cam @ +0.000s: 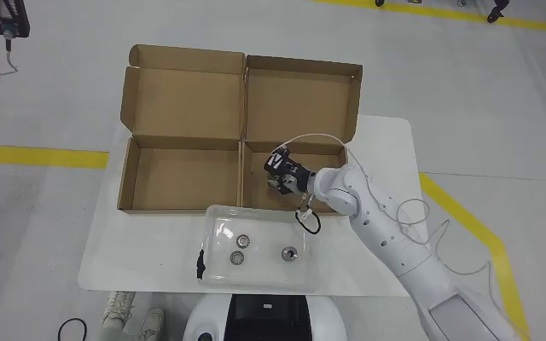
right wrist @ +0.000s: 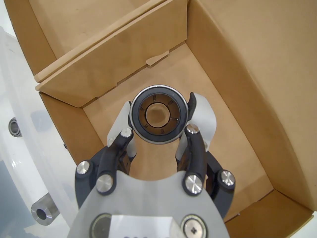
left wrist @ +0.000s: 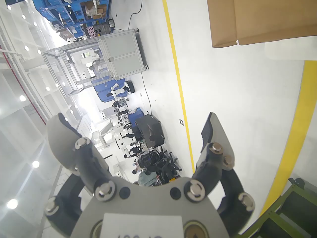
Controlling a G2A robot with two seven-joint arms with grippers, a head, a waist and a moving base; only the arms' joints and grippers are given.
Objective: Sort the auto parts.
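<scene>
Where white table (cam: 388, 162) holds cardboard boxes (cam: 183, 102), yellow-lined floor (cam: 478, 77)

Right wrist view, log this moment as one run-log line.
right gripper: shut on black-rimmed round metal bearing | position: over right brown cardboard box | left gripper: open, empty | clear plastic tray: holds three metal parts

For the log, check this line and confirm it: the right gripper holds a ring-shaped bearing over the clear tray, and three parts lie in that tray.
One thing is wrong: the right gripper holds the ring-shaped bearing over the cardboard box, not over the clear tray. The right wrist view shows the box floor beneath it. Three parts do lie in that tray.
</scene>
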